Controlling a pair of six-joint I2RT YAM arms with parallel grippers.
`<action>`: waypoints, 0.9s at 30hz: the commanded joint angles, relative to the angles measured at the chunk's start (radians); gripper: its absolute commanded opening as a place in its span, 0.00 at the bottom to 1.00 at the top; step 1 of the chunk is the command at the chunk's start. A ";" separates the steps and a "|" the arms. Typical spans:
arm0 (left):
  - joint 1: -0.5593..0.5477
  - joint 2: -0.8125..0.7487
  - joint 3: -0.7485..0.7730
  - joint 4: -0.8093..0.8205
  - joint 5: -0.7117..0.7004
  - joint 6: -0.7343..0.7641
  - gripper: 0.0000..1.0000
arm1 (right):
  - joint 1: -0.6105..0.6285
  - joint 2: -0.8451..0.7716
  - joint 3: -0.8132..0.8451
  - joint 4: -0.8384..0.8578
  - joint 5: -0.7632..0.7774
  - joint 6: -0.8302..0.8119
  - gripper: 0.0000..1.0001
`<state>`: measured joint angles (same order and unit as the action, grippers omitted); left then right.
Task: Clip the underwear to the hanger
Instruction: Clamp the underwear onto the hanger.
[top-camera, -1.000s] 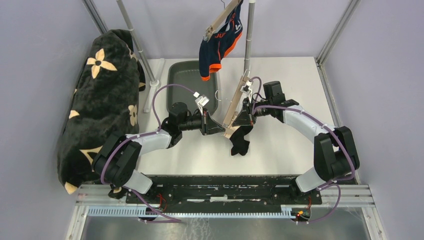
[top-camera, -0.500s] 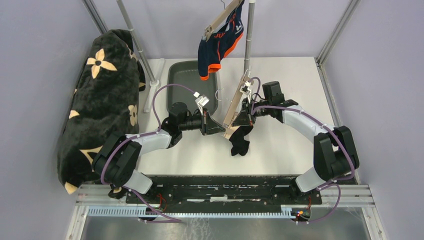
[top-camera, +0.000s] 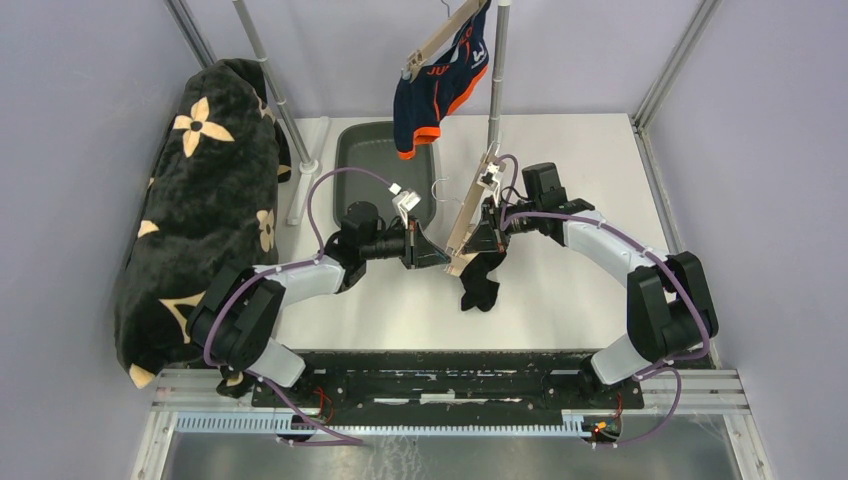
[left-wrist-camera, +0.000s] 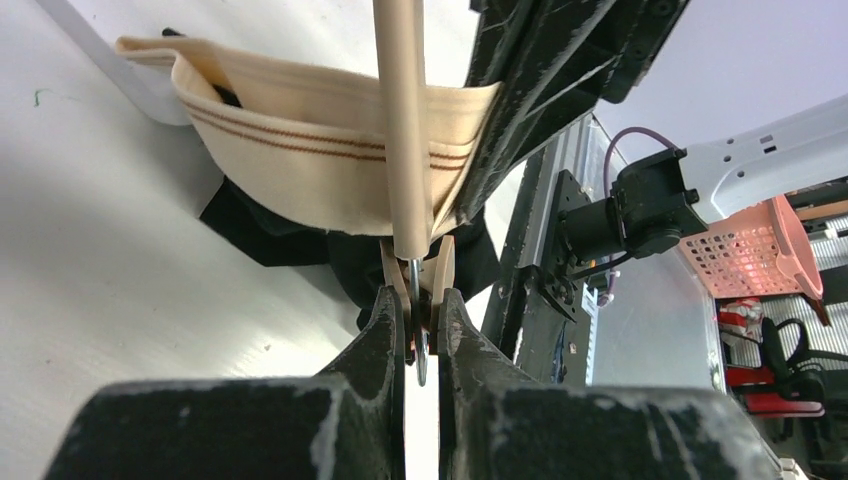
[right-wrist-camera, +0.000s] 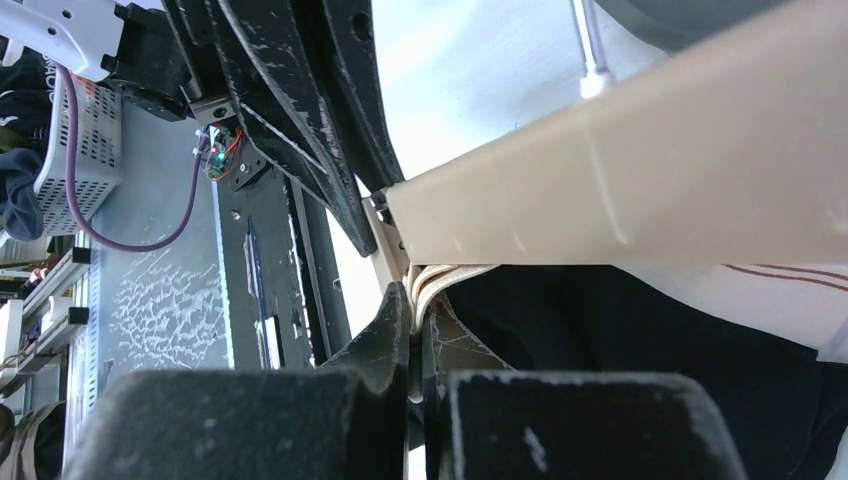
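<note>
Underwear (top-camera: 480, 285) held against the wooden hanger (top-camera: 468, 212).
Left gripper (left-wrist-camera: 421, 305) pinches the clip (left-wrist-camera: 444, 268) between its fingertips; right gripper (right-wrist-camera: 415, 315) clamps the cream waistband (right-wrist-camera: 432, 280).

Just ahead of the left gripper (top-camera: 441, 257), the hanger (top-camera: 474, 205) and the right gripper (top-camera: 477, 243) are blocking passage — the underwear (top-camera: 480, 283) is hanging beneath them. Bare table (top-camera: 400, 305) is lying open on their near side; a tray (top-camera: 347, 155) is sitting beyond.

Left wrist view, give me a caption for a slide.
Left end effector pinches the wooden hanger clip, cream underwear waistband looped behind the hanger bar.
</note>
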<state>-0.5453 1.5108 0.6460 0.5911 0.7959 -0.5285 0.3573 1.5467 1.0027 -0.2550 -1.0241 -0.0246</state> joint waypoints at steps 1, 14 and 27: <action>-0.001 0.011 0.045 0.003 -0.015 0.061 0.03 | 0.009 -0.028 0.057 0.022 -0.008 -0.019 0.01; -0.001 -0.027 0.028 0.060 -0.018 0.032 0.15 | 0.014 -0.017 0.063 0.002 0.005 -0.030 0.01; -0.004 -0.023 0.019 0.075 0.003 0.033 0.42 | 0.015 -0.006 0.066 -0.002 0.019 -0.019 0.01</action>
<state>-0.5457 1.5188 0.6502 0.5919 0.7696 -0.5289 0.3664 1.5467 1.0195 -0.2733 -0.9958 -0.0322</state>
